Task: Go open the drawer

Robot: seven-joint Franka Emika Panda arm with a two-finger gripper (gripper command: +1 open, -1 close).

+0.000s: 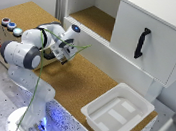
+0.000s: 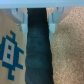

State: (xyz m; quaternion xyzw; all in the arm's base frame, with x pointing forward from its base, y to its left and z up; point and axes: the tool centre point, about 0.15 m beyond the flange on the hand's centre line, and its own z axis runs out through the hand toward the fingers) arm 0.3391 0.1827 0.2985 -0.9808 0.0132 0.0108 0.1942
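the gripper (image 1: 63, 59) hangs low over the cork surface (image 1: 86, 83), just beside the box (image 1: 5, 37) at the exterior view's left. in the wrist view its fingers (image 2: 56, 14) stand apart, released, over a dark strip (image 2: 39, 50). the drawer (image 1: 149, 40), with its black handle (image 1: 141, 43), sits well apart at the right, above the white tray (image 1: 117, 112).

A: Arm (image 1: 26, 54) white with grey joints, blue light on the wrist. Cabinet (image 1: 155, 42) white, handle (image 1: 141, 43) black.

B: Counter (image 1: 81, 82) speckled tan cork. Tray (image 1: 117, 113) white. Box (image 1: 10, 33) tan, buttons (image 1: 11, 26) red, blue, pale blue.

A: Wrist view: dark blue-black strip (image 2: 39, 47) between the jaws, pale fingers (image 2: 20, 15), blue pixel figure (image 2: 10, 50) beside the strip on tan.
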